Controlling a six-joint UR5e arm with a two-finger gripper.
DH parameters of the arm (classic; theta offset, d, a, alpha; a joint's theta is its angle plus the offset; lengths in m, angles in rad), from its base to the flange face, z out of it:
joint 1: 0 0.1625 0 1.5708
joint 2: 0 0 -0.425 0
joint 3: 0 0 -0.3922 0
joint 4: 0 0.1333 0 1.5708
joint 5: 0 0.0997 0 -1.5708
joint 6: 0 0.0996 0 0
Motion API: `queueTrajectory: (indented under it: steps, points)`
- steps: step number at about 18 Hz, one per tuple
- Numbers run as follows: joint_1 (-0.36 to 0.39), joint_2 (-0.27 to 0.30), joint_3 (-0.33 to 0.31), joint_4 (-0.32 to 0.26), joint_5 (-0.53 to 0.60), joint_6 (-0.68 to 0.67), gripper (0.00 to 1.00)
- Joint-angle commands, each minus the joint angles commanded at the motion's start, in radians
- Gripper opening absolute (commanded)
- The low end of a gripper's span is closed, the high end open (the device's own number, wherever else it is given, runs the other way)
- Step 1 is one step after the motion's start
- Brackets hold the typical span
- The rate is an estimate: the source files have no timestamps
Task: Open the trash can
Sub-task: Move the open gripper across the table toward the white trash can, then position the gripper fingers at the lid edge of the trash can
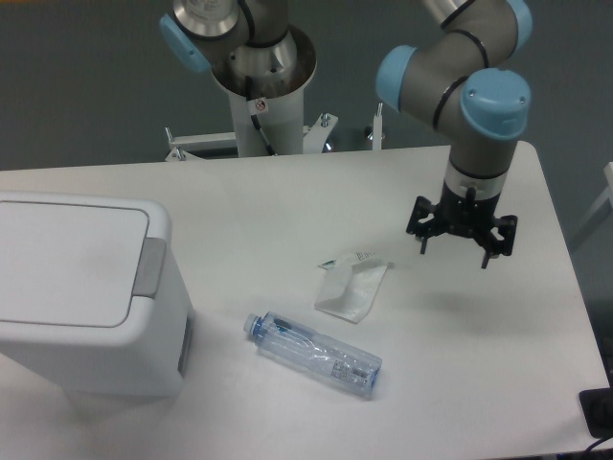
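One camera view is all we get, looking down at a white bench. The trash can sits at the left edge, lid flat and shut, with its grey push-button on the rim facing the middle of the bench. The gripper hangs over the right side, well apart from the can, pointing straight down, jaws spread wide with nothing between them.

Between arm and can there's clutter: a crumpled white wrapper and a clear plastic bottle lying on its side, nearer the front edge.

What could go wrong, as I see it:
- a low sweep across to the can could clip the wrapper or send the bottle rolling
- the button is a narrow strip, so a press landing on the lid beside it probably won't pop anything
- pushing sideways rather than down could shove the whole can, since nothing seems to hold it in place
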Motion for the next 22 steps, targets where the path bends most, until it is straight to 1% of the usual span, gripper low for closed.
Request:
queueTrajectory:
  steps: [3,4,7,10,11,12,15,17,21,22]
  points:
    - [-0.044,-0.002,0.000,0.000,0.000,-0.043,1.00]
    - [-0.058,-0.003,-0.003,-0.005,-0.008,-0.039,1.00]
    - [-0.069,-0.003,-0.011,-0.008,-0.141,-0.043,1.00]
    - [-0.084,0.008,0.001,-0.008,-0.245,-0.127,1.00]
    - [-0.109,0.014,0.018,-0.006,-0.296,-0.190,1.00]
    - [-0.117,0.023,0.034,-0.008,-0.323,-0.222,1.00]
    - [-0.152,0.038,0.075,-0.006,-0.379,-0.333,1.00]
    - [-0.167,0.073,0.090,-0.006,-0.426,-0.425,1.00]
    - [-0.177,0.113,0.089,-0.003,-0.500,-0.445,1.00]
    - [-0.196,0.115,0.089,-0.003,-0.508,-0.447,1.00]
